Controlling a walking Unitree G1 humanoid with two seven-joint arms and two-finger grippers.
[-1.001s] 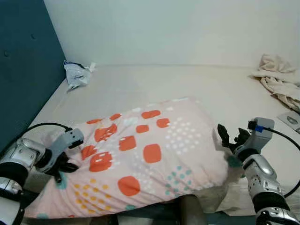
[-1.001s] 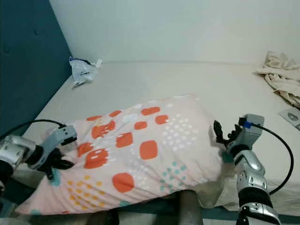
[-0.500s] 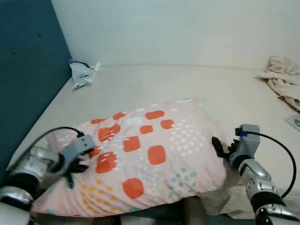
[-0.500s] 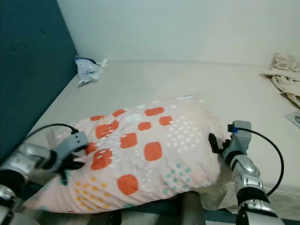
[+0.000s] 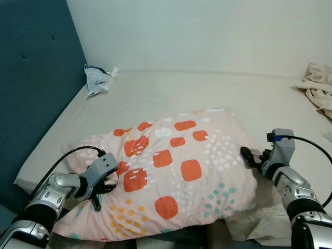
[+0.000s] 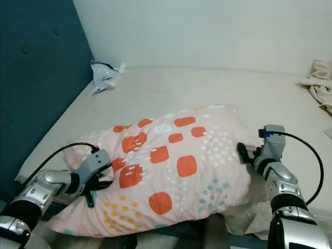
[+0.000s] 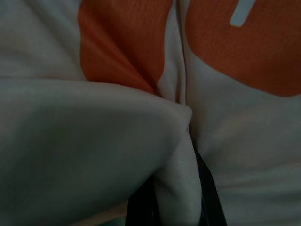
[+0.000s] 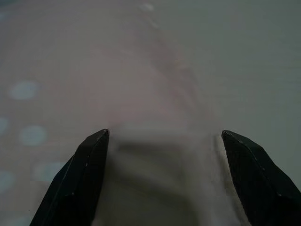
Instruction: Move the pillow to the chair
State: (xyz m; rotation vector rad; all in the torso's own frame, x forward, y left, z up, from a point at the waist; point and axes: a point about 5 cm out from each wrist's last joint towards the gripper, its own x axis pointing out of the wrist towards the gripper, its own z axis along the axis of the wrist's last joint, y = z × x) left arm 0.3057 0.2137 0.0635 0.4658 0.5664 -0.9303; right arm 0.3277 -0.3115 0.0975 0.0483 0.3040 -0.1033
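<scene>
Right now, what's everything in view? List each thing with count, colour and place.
pillow: 1, pale pink with orange patches and teal dots, on the bed's near edge
bed: 1, cream, under everything
headboard: 1, dark teal, on the left
bag: 1, crumpled, white, far left corner of bed
cloth: 1, beige, far right of bed
wall: 1, white, behind bed
left gripper: shut on a pillow fold
right gripper: open, at the pillow's right end

bedroom | mattress [image 5: 155,98] | blue headboard [image 5: 31,78] | patterned pillow [image 5: 171,166]
</scene>
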